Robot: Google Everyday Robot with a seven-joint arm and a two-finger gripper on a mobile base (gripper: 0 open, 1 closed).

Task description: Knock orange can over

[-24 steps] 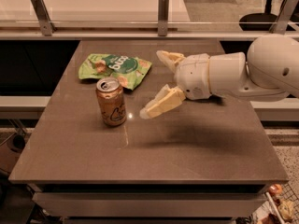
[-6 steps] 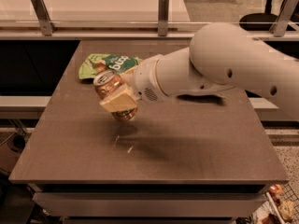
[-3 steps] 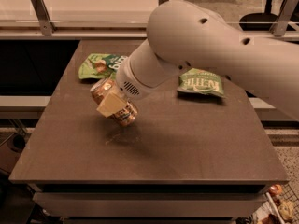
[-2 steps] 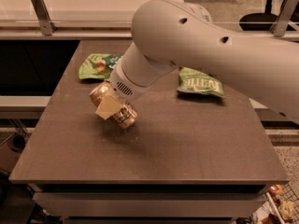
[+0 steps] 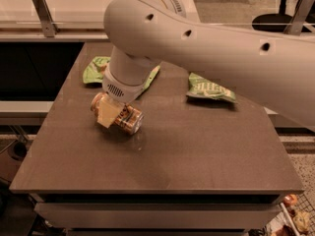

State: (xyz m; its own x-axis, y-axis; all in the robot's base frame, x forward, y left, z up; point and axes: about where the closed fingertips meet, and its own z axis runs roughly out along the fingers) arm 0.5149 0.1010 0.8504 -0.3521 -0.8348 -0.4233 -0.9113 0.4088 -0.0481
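Observation:
The orange can (image 5: 126, 119) lies tipped far over on the dark table (image 5: 197, 151), left of centre, with its round end facing the front right. My gripper (image 5: 109, 114) is right at the can, closed around it, and its cream part covers part of the can. The big white arm (image 5: 206, 38) reaches in from the upper right and hides the area behind the can.
A green snack bag (image 5: 95, 71) lies behind the can at the back left, partly hidden by the arm. A second green bag (image 5: 210, 89) lies at the back right. A glass railing (image 5: 44, 14) runs behind the table. The table's left edge is close to the can.
The can stood upright 8 s ago and now lies tipped over. The arm swung left across the table, gripped the can and tipped it over.

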